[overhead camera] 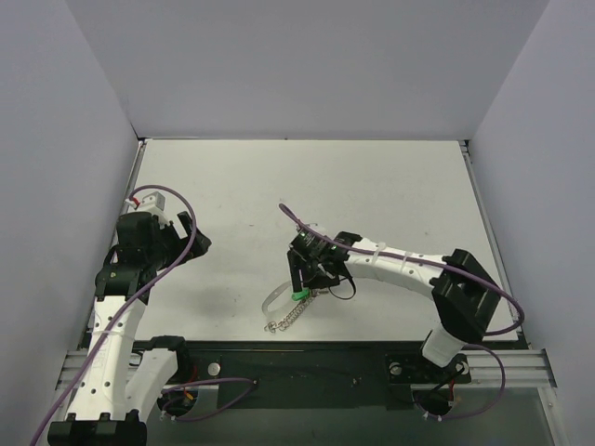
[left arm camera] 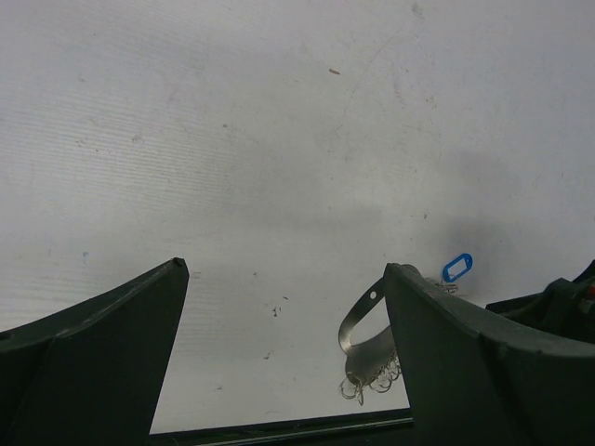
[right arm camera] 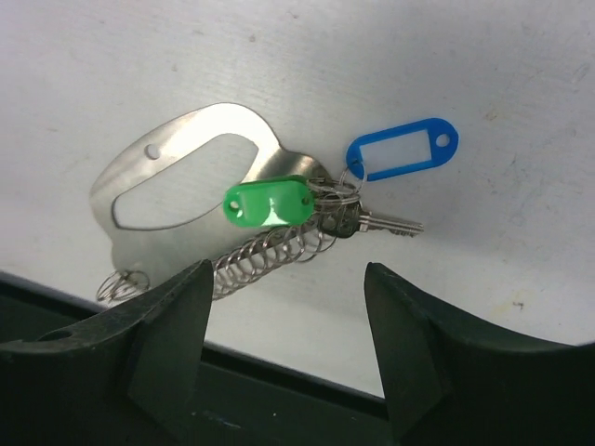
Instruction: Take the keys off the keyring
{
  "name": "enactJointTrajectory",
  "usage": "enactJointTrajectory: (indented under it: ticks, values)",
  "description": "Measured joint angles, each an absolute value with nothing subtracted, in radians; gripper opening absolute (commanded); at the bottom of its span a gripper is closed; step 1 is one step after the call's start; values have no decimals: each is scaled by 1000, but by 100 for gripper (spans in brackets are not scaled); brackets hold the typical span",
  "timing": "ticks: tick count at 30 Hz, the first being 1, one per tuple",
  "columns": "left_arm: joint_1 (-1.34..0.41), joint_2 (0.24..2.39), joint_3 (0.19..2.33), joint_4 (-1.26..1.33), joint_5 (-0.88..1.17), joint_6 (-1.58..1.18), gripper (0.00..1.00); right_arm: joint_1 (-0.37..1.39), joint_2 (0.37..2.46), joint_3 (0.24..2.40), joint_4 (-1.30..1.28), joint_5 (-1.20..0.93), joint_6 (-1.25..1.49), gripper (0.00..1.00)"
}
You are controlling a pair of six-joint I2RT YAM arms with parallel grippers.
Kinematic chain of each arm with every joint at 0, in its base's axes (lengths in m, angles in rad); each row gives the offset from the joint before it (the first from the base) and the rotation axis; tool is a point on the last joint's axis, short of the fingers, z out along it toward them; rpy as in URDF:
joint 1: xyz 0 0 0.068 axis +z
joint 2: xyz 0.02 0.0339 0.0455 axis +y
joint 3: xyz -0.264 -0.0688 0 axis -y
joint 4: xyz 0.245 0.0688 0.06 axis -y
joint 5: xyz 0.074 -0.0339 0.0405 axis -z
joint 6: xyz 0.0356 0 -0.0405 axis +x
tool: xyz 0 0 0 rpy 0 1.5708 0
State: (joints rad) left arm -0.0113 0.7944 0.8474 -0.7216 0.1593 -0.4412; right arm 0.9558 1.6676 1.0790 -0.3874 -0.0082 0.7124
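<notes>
1 keyring [right arm camera: 265, 158], flat on worktop [right arm camera: 465, 56], keys [right arm camera: 386, 223] at its narrow end, just ahead of spread, empty right claw [right arm camera: 288, 279], long axis finger-to-finger; left claw [left arm camera: 284, 268], likewise spread, well apart.

No legible text, brand, number or sign appears in any view. The blue tag [right arm camera: 403, 148] holds a white label insert (plain, unwritten), the green tag [right arm camera: 269, 203] shows bare plastic, and the keyring [right arm camera: 191, 125] metal bears no readable stamp.
</notes>
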Motion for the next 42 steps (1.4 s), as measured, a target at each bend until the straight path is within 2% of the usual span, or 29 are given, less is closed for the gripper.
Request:
enactJointTrajectory:
  ticks: [9,18,23,36,38,42]
  values:
    - [-11,795,847,-722,159,-441,97,958,1457,1076,-463,74,507,59]
    - [-11,795,847,-722,159,-441,97,984,1533,997,-470,106,421,53]
    - [-11,796,847,-722,159,-441,97,984,1552,1000,-410,105,390,49]
    - [-11,796,847,-722,159,-441,97,983,1689,1027,-329,78,334,47]
    - [-11,796,847,-721,159,-441,97,981,1696,1032,-322,78,331,43]
    - [-11,796,847,-722,159,-441,97,974,1707,1039,-302,77,323,42]
